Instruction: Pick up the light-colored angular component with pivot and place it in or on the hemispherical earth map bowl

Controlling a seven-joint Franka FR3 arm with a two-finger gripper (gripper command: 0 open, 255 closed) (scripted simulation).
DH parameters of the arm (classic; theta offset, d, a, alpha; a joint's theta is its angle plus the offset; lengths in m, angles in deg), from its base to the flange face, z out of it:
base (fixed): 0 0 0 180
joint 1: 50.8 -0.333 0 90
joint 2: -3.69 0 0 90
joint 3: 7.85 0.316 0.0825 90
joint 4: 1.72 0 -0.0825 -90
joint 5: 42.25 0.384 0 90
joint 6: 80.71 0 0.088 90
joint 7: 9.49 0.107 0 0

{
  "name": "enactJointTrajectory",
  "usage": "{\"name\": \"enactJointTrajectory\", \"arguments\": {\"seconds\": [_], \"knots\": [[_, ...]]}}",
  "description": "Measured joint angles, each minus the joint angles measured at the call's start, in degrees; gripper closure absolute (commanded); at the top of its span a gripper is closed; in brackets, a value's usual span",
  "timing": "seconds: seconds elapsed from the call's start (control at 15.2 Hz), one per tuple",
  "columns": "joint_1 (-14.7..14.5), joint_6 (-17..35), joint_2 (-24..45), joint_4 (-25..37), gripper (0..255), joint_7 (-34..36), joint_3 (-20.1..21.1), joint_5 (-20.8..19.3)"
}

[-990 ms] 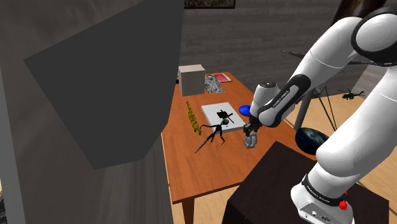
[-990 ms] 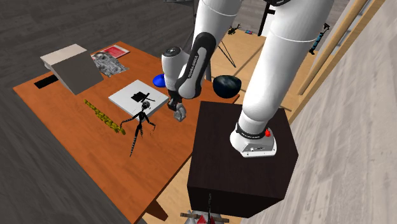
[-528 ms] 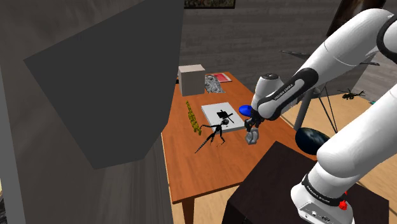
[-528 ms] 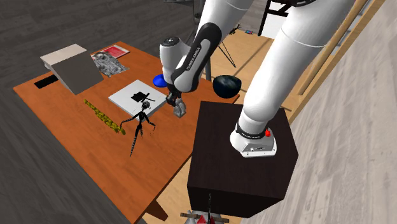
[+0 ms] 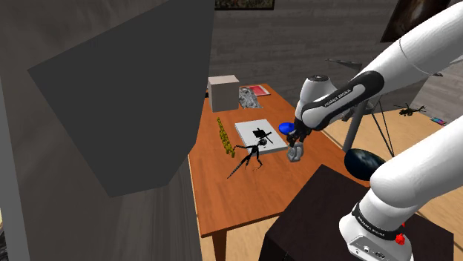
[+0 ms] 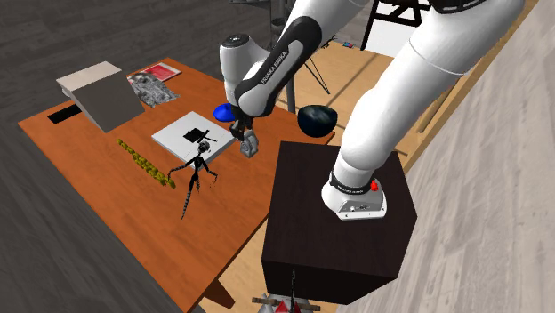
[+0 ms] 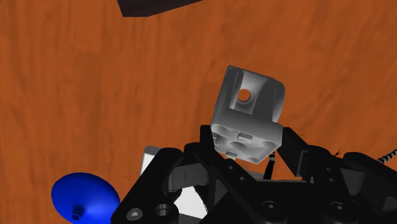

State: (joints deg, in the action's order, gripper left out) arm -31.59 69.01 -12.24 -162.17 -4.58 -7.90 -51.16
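I'm seeing the gripper (image 7: 247, 149) clamping the light grey angular component (image 7: 249, 108), its long axis sticking out ahead of the hand, pivot-hole end pointing away at the wooden table (image 7: 95, 95).

Arm (image 5: 404, 53) reaching out, elbow bent; fingers (image 7: 292, 149) pointing down, clamped on grey component (image 7: 248, 113).

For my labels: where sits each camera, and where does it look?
Shoulder view: beside dark box stand, looking down orange-brown wooden table; white arm shows.
Second exterior view: high beside table, looking down; arm, stand show.
Wrist view: on hand, facing tabletop; black tool clasps light grey angular component.
All three share tool and component.
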Motion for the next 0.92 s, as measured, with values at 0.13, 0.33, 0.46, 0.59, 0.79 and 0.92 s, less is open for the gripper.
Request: {"name": "enactJointTrajectory", "arguments": {"seconds": [0.13, 0.33, 0.46, 0.59, 0.79, 0.92], "knots": [[-0.2, -2.1, -1.9, 0.3, 255, -0.5, -0.2, 0.4], [-0.5, -5.2, -4.3, 1.0, 255, -1.1, -0.3, 1.0], [-0.7, -7.4, -5.6, 1.8, 255, -1.3, -0.3, 1.3], [-0.8, -9.5, -7.1, 2.4, 255, -1.6, -0.4, 1.6], [-1.0, -12.1, -9.1, 3.1, 255, -2.0, -0.5, 1.9], [-0.1, -13.2, -11.0, 2.4, 255, -3.8, -1.8, 1.4]]}}
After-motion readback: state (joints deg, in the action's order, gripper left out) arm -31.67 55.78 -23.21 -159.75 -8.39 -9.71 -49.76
